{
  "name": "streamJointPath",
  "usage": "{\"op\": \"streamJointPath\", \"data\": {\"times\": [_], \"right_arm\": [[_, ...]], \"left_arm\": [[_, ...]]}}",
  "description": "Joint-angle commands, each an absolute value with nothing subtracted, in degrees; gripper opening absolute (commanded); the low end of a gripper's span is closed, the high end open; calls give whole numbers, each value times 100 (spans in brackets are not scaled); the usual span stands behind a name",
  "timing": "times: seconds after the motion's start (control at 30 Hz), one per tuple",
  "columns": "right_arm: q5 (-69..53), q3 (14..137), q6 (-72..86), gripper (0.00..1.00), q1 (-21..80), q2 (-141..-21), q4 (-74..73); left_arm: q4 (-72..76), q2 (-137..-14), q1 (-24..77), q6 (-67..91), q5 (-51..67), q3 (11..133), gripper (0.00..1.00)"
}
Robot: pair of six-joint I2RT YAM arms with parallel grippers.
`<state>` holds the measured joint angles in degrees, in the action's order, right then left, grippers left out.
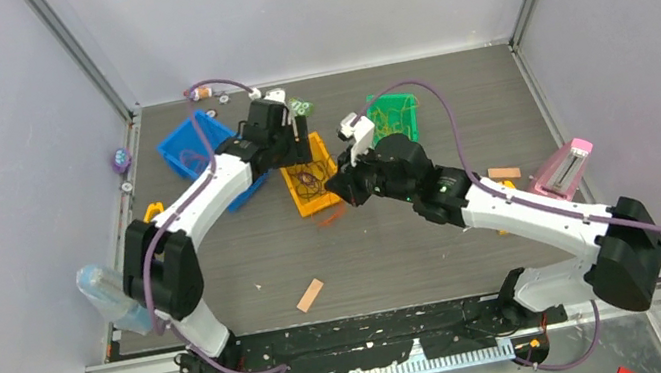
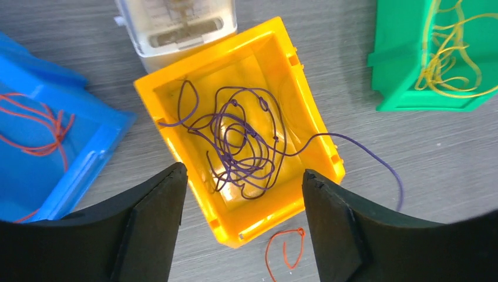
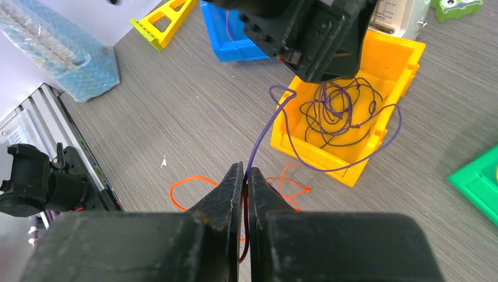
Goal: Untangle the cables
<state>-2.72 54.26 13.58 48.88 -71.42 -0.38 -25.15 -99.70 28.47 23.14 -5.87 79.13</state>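
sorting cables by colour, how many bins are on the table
3: a blue bin on the left with red cable, a yellow bin in the middle with the purple tangle, a green bin on the right with yellow cable. More may be hidden.

Tangled purple cables (image 2: 241,147) fill the yellow bin (image 2: 295,100).

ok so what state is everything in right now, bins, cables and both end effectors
left end effector, open, over the orange bin
right end effector, shut on the purple cable
purple cable, tangled in the orange bin, one strand out over the rim
blue bin, holds a red cable
green bin, holds yellow cables
orange cable, loose on the table
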Motion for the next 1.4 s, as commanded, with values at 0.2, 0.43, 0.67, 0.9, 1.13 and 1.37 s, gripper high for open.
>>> {"op": "streamJointPath", "data": {"times": [0.2, 0.43, 0.67, 0.9, 1.13, 1.37], "right_arm": [[-826, 5990, 1355, 5, 4630, -8014, 263], [-1244, 5942, 1452, 5, 4412, -7978, 242], [-1862, 6002, 1556, 5, 4264, -7912, 158], [-2072, 6110, 1595, 6, 4263, -7952, 82], [-2076, 6143, 1598, 5, 4254, -7928, 48], [-1941, 5769, 1675, 59, 4227, -7887, 105]], "left_arm": [[-1511, -8124, 2121, 2708, 283, 6348, 76], [885, -7286, 1978, 2246, 1716, 4644, 71], [2944, -7463, 1986, 1566, 2859, 3890, 65], [2975, -7839, 2058, 1528, 3080, 4158, 61], [2922, -8251, 2211, 1450, 3513, 4460, 41], [2420, -8243, 2224, 1505, 3178, 4670, 0]]}}
